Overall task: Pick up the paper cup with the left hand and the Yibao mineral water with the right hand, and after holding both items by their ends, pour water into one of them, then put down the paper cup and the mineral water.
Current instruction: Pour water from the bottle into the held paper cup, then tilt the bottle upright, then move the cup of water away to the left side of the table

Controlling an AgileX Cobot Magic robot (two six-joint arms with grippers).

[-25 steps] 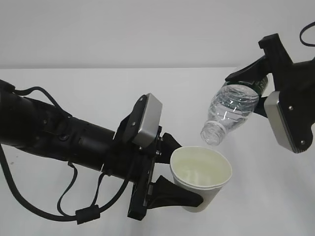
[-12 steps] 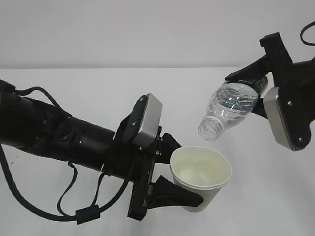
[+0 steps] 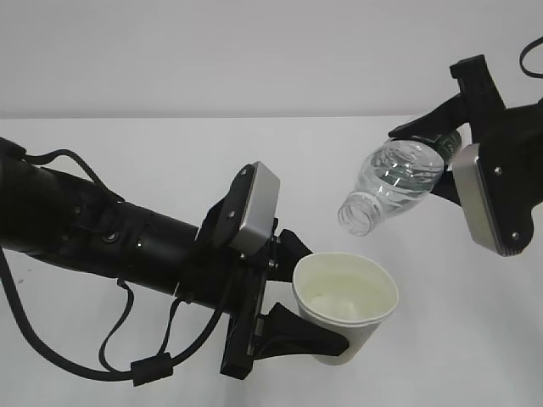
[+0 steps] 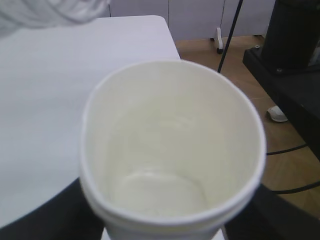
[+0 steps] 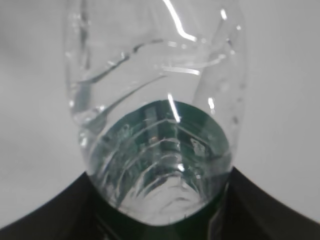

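- Left hand (image 3: pixel 293 292): reached in from the left over the white table (image 3: pixel 127 153). Its two curved fingers are spread about the cup's width and clamped on the lower wall of the paper cup (image 3: pixel 346 307). Pose is unchanged from a second ago.
- Paper cup: held upright and off the table, mouth up, in the same spot as before. In the left wrist view the cup (image 4: pixel 172 150) fills the frame. A pale interior is seen, with a faint ring near the bottom; whether that is water cannot be told.
- Yibao mineral water (image 3: pixel 392 182): held in the air up and right of the cup, tilted neck-down towards the left, open mouth above the cup's far rim and clear of it. Compared with a second ago, the neck is raised and swung left, and the bottle is laid flatter.
- Right hand (image 3: pixel 445 165): jaws are closed around the bottle's base end at the green label, spread to bottle width. In the right wrist view the bottle (image 5: pixel 157 125) is seen from the side, its green end between dark fingers.
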